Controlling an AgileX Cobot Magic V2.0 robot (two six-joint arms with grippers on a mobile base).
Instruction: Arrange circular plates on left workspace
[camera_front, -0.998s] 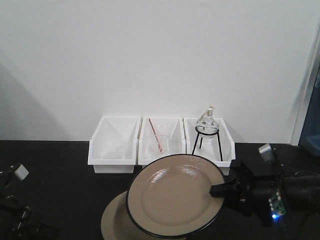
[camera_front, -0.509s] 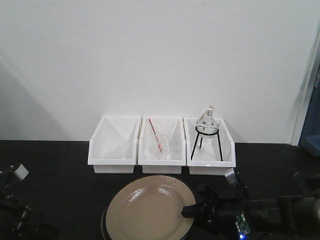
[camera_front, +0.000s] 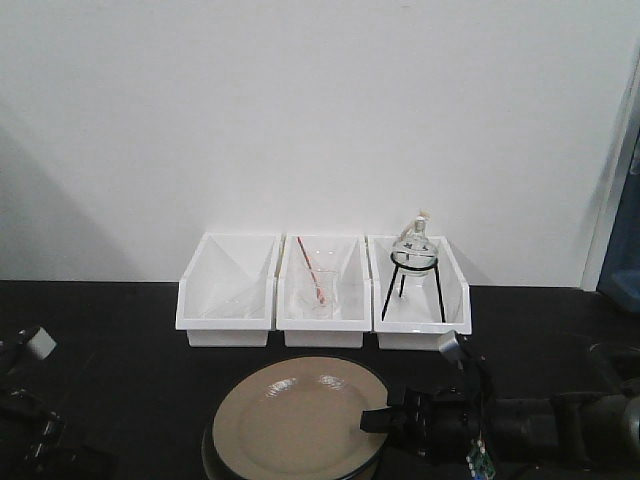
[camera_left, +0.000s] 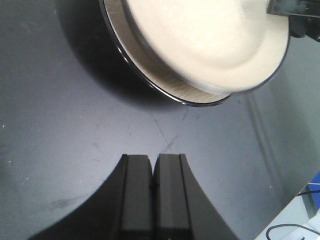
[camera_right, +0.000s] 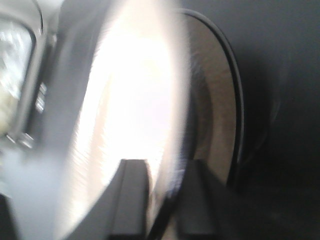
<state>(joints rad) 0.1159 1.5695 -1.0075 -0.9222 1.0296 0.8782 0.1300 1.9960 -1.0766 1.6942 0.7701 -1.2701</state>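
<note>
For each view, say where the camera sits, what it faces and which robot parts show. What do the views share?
Exterior front-facing: behind the arms, facing the wall over the countertop, white bins and upper plate; right pincer and left arm show.
Left wrist: over the shut left pincer, looking down at the upper plate.
Right wrist: behind the right pincer, close on the plate rim it is releasing; blurred.
Shared: the upper plate, in all three.

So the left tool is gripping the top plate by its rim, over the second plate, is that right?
Not quite: it is the right tool that is at the top plate's rim, releasing it onto the second plate. The front-facing view shows it; the left tool is shut on nothing above bare countertop.
</note>
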